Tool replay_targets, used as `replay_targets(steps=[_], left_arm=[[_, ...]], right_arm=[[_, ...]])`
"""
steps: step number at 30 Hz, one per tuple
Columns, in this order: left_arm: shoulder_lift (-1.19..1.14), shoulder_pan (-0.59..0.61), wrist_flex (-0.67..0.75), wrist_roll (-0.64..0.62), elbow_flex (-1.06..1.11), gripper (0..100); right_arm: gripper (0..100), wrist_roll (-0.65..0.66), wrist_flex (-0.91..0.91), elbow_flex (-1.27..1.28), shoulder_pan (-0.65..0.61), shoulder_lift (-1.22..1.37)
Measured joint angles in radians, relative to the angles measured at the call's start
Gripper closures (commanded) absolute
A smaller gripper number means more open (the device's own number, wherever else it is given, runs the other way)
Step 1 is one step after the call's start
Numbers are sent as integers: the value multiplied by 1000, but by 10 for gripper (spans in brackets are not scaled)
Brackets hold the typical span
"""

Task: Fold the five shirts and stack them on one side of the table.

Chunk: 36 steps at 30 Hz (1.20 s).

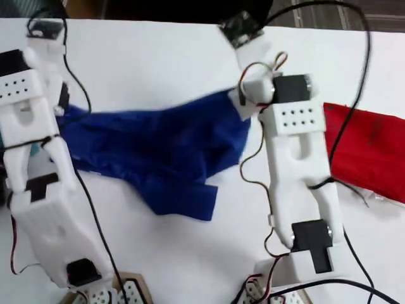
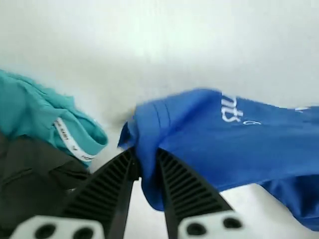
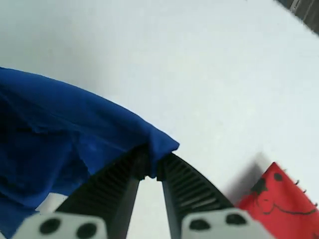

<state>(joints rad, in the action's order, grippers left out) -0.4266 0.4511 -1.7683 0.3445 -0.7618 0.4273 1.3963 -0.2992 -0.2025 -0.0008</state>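
Both grippers are clamped on the crumpled royal-blue cotton shirt [image 1: 158, 152]. Left gripper [image 2: 144, 160] pinches one bunched edge, right gripper [image 3: 152, 167] pinches the opposite edge fold.

The blue shirt is on the white table [image 1: 158, 57], stretched between my two arms. Its long axis runs straight from one gripper to the other, across the table. A loose flap trails off the blue shirt's near side, toward my arm bases.

- Flat red shirt with black print [image 1: 370, 152]: just past the blue shirt's right-gripper end, not touching it.
- Teal shirt with white neck tape [image 2: 45, 119] and a dark grey garment [image 2: 25, 174]: heaped just off the blue shirt's left-gripper end.

My read: the next move hinges on that axis. Both ends are held, so neither arm has to reach — the two must travel together, square to the axis, or the span twists. The trailing flap could tuck under.
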Motion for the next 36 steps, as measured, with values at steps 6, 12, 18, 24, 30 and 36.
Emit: replay_targets(steps=[6,12,18,24,30,36], left_arm=[[146,0,0,0,-2,974],[184,6,0,28,-46,975],[270,57,0,28,-203,975],[374,81,0,28,-275,975],[442,81,0,28,-284,975],[534,80,0,-12,-284,975]], right_arm=[[978,0,60,-186,17,0],[978,46,83,-327,20,-2],[978,98,146,-554,20,-2],[978,155,147,-756,21,-2],[978,173,150,-853,28,-21],[978,173,166,-878,29,-130]])
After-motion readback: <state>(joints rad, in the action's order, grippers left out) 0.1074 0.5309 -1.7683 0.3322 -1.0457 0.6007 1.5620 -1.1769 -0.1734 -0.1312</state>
